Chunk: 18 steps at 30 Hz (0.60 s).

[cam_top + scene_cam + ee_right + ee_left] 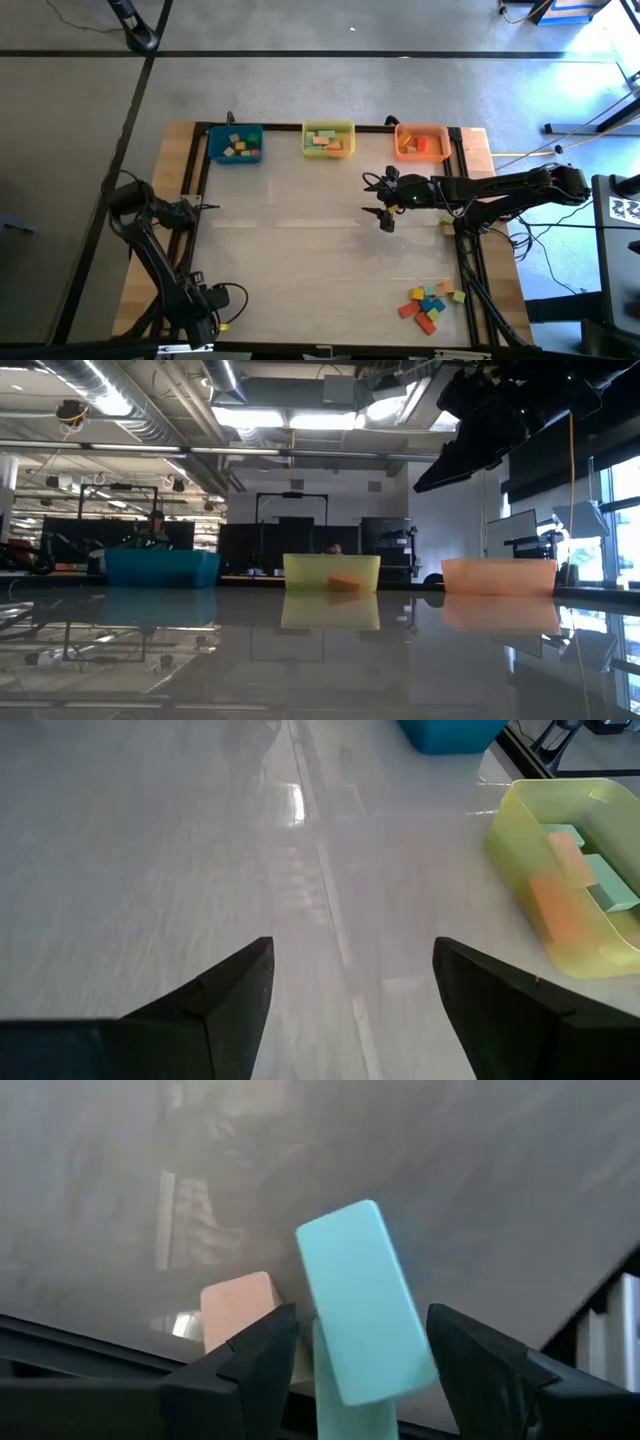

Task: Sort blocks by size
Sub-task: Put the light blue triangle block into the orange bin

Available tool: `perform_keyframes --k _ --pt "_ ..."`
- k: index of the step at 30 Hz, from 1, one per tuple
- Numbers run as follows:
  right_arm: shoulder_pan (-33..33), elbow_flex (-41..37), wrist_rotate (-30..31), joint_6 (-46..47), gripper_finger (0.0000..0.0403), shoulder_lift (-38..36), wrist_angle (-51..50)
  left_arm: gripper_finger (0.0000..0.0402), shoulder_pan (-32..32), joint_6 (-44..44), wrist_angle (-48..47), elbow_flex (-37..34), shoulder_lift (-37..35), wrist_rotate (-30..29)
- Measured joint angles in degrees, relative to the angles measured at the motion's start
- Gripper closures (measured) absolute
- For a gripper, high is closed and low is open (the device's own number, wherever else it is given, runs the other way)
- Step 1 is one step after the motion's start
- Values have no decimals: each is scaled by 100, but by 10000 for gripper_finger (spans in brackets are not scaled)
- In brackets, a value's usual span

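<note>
Oddly, teal block stands nearly upright, long axis slightly tilted.

No text, label or number can be read anywhere.

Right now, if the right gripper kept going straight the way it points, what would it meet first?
Probably nothing but bare table. The right gripper is open and empty, aimed across open tabletop; the yellow bin sits off to one side of that line, though depth is hard to judge.
</note>
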Motion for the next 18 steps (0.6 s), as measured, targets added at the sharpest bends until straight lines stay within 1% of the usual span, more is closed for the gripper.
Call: perform_keyframes --k 3,10,13,18 --pt "0 0 1 0 130 0 0 190 9 -175 76 -111 0 -2" --pt "0 0 2 -2 130 0 -5 196 30 -680 752 -409 -1 3" --pt "0 0 2 0 130 0 -5 223 78 -814 850 -483 -21 57" --pt "0 0 2 -1 130 0 -2 284 226 -436 873 -495 -73 76"
